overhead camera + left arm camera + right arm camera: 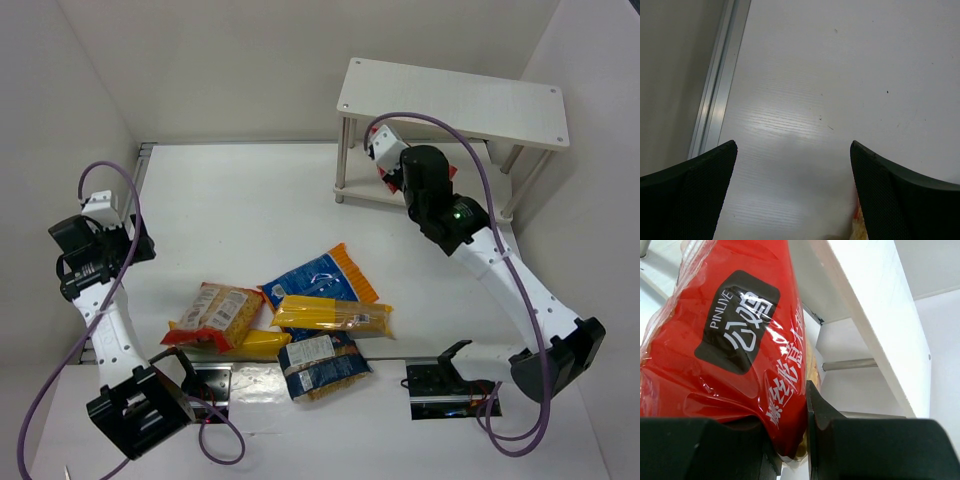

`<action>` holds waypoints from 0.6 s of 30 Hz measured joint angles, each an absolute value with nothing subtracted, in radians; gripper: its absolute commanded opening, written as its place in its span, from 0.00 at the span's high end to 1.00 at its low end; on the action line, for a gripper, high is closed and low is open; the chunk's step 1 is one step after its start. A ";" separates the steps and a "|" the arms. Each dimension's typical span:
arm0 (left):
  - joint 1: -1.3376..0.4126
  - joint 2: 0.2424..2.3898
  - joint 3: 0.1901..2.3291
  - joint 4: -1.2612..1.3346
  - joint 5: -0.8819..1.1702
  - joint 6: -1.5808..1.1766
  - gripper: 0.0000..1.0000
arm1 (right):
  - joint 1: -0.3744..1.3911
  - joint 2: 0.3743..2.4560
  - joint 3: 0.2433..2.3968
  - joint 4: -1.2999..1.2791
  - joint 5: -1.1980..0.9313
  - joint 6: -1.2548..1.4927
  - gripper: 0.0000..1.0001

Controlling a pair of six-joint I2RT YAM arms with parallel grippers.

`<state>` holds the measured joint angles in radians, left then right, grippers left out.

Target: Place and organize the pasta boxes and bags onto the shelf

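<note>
Red bag point(735, 340) is cropped above (wrist view).

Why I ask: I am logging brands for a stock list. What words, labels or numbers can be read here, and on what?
"PINLIVE": white capitals on the black patch of the red bag that the right gripper pinches.
Large white Chinese characters on that patch, seemingly "公鸡"; a white Chinese column lower down, creased, not surely readable.
Packets on the table, such as the dark blue packet: print too small.
Left wrist view: no text.

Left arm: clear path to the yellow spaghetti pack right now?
Probably yes: left gripper open and empty, spaghetti pack uncovered atop other packets, right gripper away at the shelf.
</note>
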<state>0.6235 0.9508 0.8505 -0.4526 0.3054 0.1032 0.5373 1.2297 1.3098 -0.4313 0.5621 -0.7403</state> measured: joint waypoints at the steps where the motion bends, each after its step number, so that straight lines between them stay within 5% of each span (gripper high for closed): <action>1: 0.624 0.953 0.849 -0.452 0.310 0.104 0.01 | 0.538 1.236 1.331 -0.452 0.559 -0.736 1.00; 18: 0.641 0.954 0.846 -0.452 0.335 0.106 0.01 | 0.539 1.331 1.758 -0.593 0.416 -0.621 1.00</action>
